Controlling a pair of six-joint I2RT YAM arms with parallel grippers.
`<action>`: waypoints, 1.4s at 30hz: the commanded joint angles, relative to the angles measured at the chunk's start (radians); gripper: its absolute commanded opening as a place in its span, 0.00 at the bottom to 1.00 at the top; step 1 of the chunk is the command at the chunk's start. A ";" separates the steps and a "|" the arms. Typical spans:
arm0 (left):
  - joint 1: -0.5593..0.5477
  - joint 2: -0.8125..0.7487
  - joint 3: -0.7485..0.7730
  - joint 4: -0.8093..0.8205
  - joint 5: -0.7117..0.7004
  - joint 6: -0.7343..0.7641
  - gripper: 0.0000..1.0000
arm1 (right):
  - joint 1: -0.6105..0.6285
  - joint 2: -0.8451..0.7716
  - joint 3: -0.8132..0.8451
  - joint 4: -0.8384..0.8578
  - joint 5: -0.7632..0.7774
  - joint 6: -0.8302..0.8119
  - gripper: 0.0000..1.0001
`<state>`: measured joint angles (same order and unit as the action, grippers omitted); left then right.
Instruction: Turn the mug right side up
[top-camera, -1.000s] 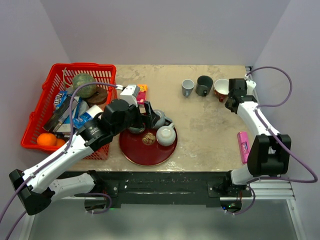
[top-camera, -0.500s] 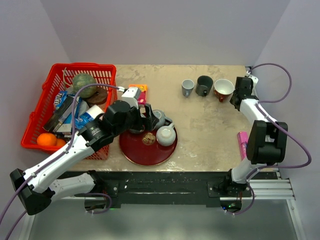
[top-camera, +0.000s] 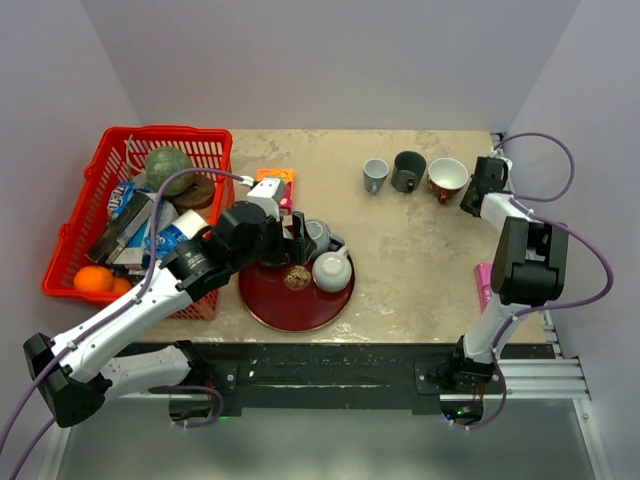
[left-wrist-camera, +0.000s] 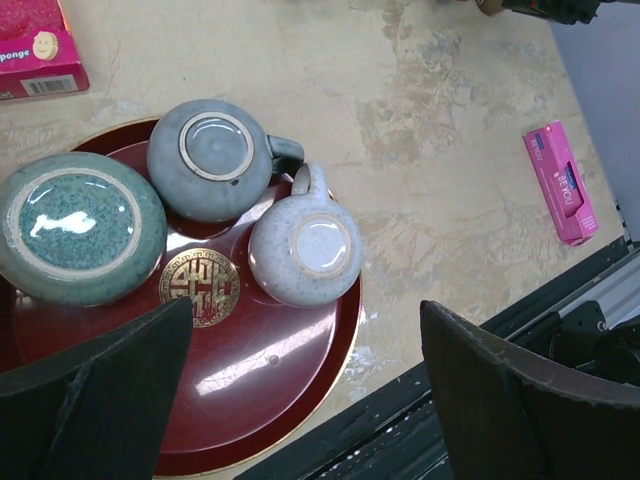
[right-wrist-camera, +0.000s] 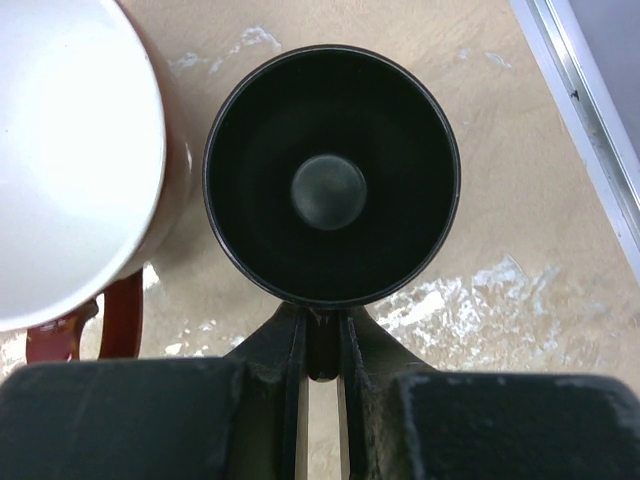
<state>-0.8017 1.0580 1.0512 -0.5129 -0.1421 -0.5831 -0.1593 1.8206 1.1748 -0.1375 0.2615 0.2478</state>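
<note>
In the right wrist view my right gripper (right-wrist-camera: 320, 350) is shut on the handle of a black mug (right-wrist-camera: 332, 175), which stands upright with its mouth up beside a red mug with a white inside (right-wrist-camera: 70, 150). In the top view the right gripper (top-camera: 480, 186) covers the black mug at the table's back right. My left gripper (left-wrist-camera: 310, 400) is open and empty above a red tray (left-wrist-camera: 260, 400). The tray holds an upside-down grey-blue mug (left-wrist-camera: 212, 160), an upside-down light grey mug (left-wrist-camera: 305, 247) and an upside-down green bowl (left-wrist-camera: 75, 237).
A small grey mug (top-camera: 375, 175), a dark mug (top-camera: 408, 171) and the red mug (top-camera: 447, 178) stand in a row at the back. A red basket (top-camera: 75, 225) full of items is on the left. A pink packet (left-wrist-camera: 560, 180) lies near the right edge, and a pink sponge box (left-wrist-camera: 35, 50) behind the tray.
My right gripper has moved right toward the back corner, uncovering the red mug. The left arm has shifted slightly over the tray.
</note>
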 joint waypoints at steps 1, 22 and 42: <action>-0.005 -0.006 0.027 -0.024 -0.007 0.000 0.99 | -0.012 0.025 0.066 0.061 -0.005 -0.004 0.00; -0.004 0.010 0.015 -0.032 0.003 0.006 0.99 | -0.016 -0.125 0.020 0.000 0.005 0.076 0.85; -0.005 0.171 0.035 -0.039 0.002 0.052 0.99 | 0.009 -0.678 -0.142 -0.278 -0.355 0.209 0.99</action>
<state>-0.8017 1.2015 1.0515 -0.5732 -0.1390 -0.5541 -0.1703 1.2335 1.0733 -0.4080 0.0380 0.4435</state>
